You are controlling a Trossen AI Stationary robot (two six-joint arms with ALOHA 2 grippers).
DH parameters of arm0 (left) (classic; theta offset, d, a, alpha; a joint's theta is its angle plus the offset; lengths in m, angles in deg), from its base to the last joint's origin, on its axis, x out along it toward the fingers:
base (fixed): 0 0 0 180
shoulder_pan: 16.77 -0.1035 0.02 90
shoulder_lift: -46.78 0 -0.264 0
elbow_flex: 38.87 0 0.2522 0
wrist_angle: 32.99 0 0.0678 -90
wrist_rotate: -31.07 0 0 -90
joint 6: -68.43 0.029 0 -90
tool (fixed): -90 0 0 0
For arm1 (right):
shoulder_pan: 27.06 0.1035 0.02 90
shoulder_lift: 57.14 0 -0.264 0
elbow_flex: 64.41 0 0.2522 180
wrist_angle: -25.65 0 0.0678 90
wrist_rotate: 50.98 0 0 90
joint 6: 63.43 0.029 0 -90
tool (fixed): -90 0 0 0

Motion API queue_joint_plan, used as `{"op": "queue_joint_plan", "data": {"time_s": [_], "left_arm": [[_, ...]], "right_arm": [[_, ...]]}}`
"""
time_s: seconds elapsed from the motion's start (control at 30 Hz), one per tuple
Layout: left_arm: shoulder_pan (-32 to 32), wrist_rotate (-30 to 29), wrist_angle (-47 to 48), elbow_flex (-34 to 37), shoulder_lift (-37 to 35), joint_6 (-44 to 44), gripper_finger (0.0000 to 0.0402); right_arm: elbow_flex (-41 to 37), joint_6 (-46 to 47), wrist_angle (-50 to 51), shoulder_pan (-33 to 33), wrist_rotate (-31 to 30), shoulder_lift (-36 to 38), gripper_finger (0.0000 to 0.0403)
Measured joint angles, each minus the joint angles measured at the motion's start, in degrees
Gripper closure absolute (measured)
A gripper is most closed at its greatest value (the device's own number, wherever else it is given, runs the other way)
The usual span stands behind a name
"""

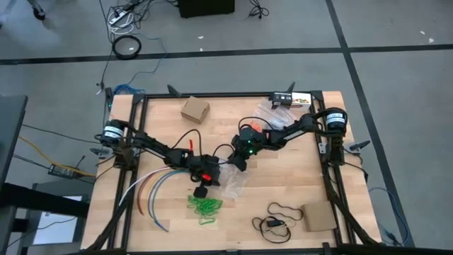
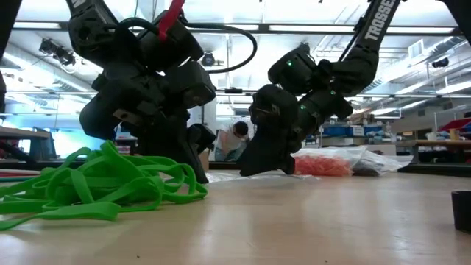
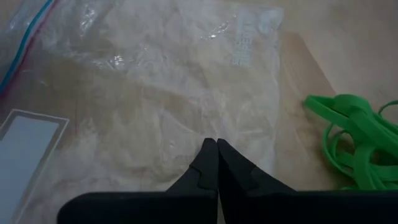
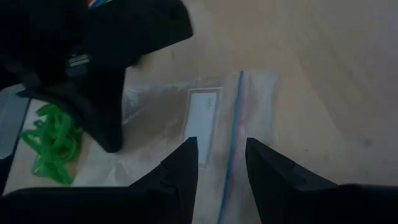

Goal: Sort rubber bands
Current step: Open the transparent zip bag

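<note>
Bag (image 4: 205, 124) of clear plastic lies flat mid-table, its zip edge running lengthwise between the right gripper (image 4: 221, 158)'s parted fingers, which hover just above it holding nothing. The left gripper (image 3: 216, 163), fingers pressed together and empty, is at the bag's other end. Green rubber bands (image 1: 204, 206) are heaped just beside it, nearer the left arm.

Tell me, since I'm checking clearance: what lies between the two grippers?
A clear plastic bag lies flat on the table between the left gripper and right gripper, per both wrist views.
</note>
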Motion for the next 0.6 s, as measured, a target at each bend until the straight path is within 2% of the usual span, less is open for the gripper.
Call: {"op": "queue_joint_plan", "data": {"time_s": [0.3, 0.6], "left_arm": [[0.0, -0.1, 0.1, 0.0, 0.0, -0.8, 0.0398], [-0.2, -0.1, -0.2, 0.1, 0.1, -0.8, 0.0398]], "right_arm": [[0.0, -0.2, 1.7, -1.8, -1.5, 0.1, 0.028], [0.0, -0.2, 1.1, -0.2, 3.2, 0.2, 0.028]]}}
